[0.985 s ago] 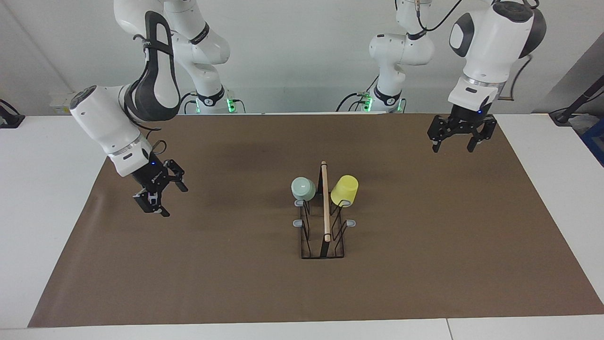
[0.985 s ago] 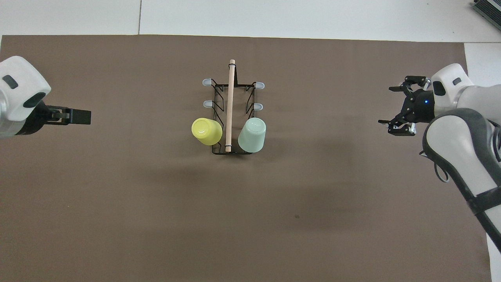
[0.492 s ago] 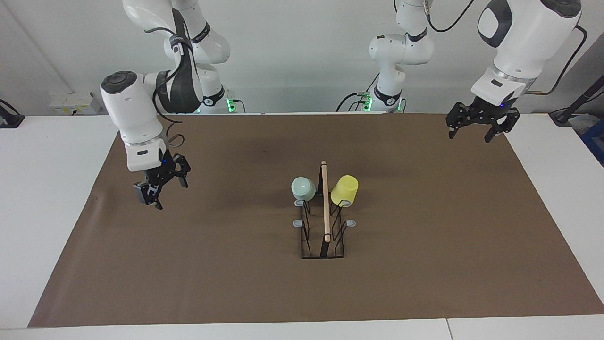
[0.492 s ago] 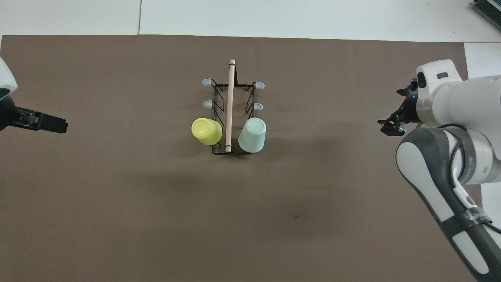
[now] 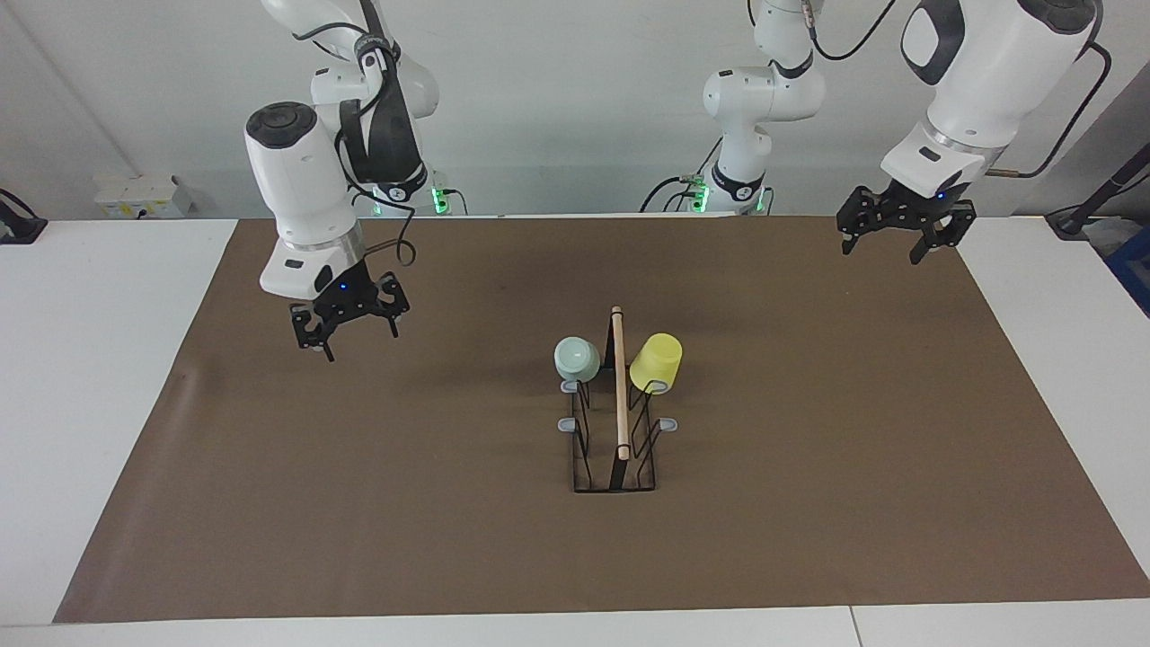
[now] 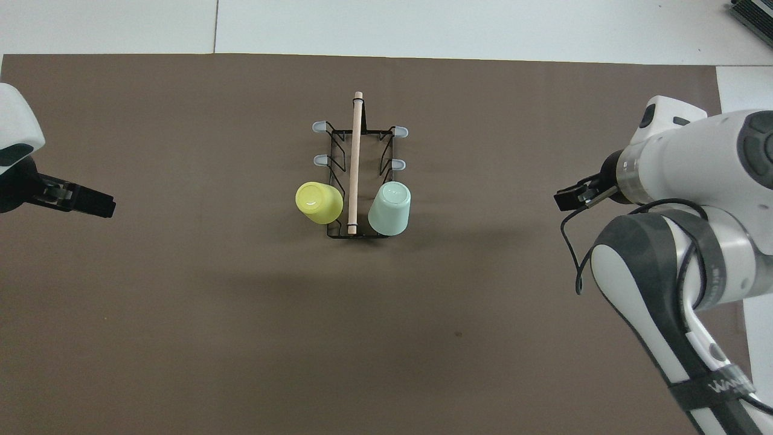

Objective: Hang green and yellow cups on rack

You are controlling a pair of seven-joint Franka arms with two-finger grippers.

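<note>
Since a second ago both arms have swung: the right gripper has turned from a sideways tilt to point straight down and shifted toward the middle of the table, while the left gripper has risen and drawn toward the robots' edge. Neither cup nor the rack has shifted.

Now the right gripper hangs over bare brown mat toward the right arm's end, its two black fingers spread wide and holding nothing. The left gripper hangs over the mat's side at the left arm's end, fingers likewise spread wide and empty.

At the middle of the table stands the rack, a narrow frame of thin black wire with a smooth, light wooden rod running along its top. Rounded grey caps tip the prongs; four are bare, two on each side. The green cup and the yellow cup sit upside down on the pair of prongs nearest the robots, bases up, one on each side of the rod: green toward the right arm's end, yellow toward the left arm's. Both are smooth, tapered and without handles, and each leans outward from the rod.

The mat is matte brown, lying flat over a white tabletop. White lettering runs on a dark band on the right arm, but I cannot read it.
</note>
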